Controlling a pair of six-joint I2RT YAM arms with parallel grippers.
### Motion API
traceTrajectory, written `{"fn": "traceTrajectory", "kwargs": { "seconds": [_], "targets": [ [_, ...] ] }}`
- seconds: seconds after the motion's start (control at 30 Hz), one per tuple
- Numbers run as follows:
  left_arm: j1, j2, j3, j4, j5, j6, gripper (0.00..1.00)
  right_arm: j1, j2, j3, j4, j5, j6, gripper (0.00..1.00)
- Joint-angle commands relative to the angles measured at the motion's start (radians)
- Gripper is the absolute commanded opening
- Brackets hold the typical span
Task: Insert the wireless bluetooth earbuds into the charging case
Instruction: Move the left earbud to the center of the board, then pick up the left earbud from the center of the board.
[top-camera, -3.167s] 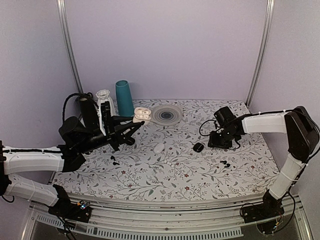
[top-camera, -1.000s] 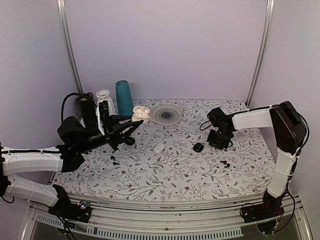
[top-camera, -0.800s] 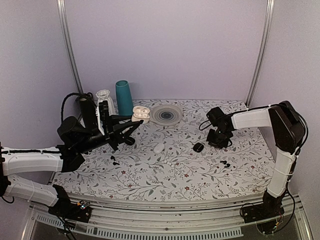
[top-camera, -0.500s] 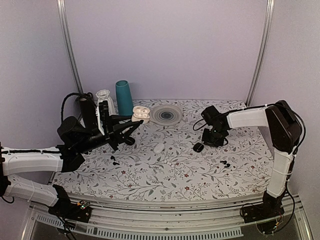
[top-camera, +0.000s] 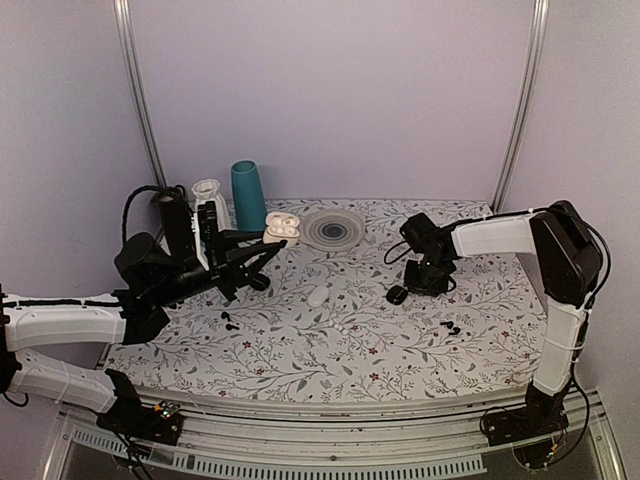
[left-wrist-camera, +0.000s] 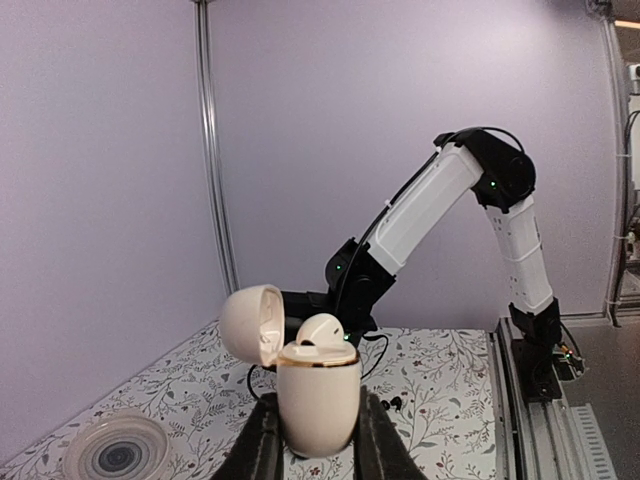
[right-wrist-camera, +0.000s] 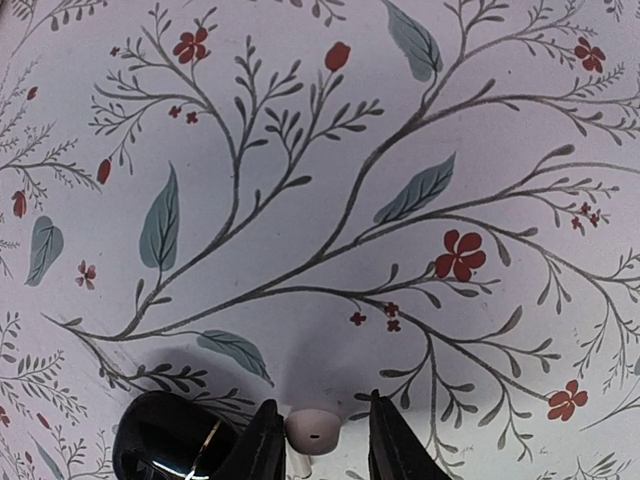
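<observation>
We noted floral table (top-camera: 330, 350) under both arms. Left gripper (left-wrist-camera: 316, 445) clamped tight on charging case (left-wrist-camera: 318, 400), which stood upright above table's left rear, lid swung open. Right gripper (right-wrist-camera: 318, 442) hung low over table's right-centre, just beside round black case (right-wrist-camera: 170, 435), jaws slightly parted. First earbud (left-wrist-camera: 322, 330) sat in charging case, poking above rim. Second earbud (right-wrist-camera: 313, 428) showed between right fingertips; whether they pinched it we could not tell
</observation>
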Motion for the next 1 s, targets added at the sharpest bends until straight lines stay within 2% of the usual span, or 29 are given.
{"fn": "traceTrajectory", "kwargs": {
  "seconds": [0.0,0.47,0.97],
  "targets": [
    [0.004,-0.001,0.009,0.005,-0.003,-0.002,0.0,0.001,0.025,0.015,-0.012,-0.007,-0.013,0.29],
    [0.004,0.007,0.012,0.008,-0.005,-0.007,0.0,0.008,0.057,0.039,-0.006,-0.038,-0.01,0.3],
    [0.003,0.023,0.026,0.009,0.001,-0.012,0.0,0.032,0.083,0.058,-0.068,0.014,-0.023,0.27]
  ]
}}
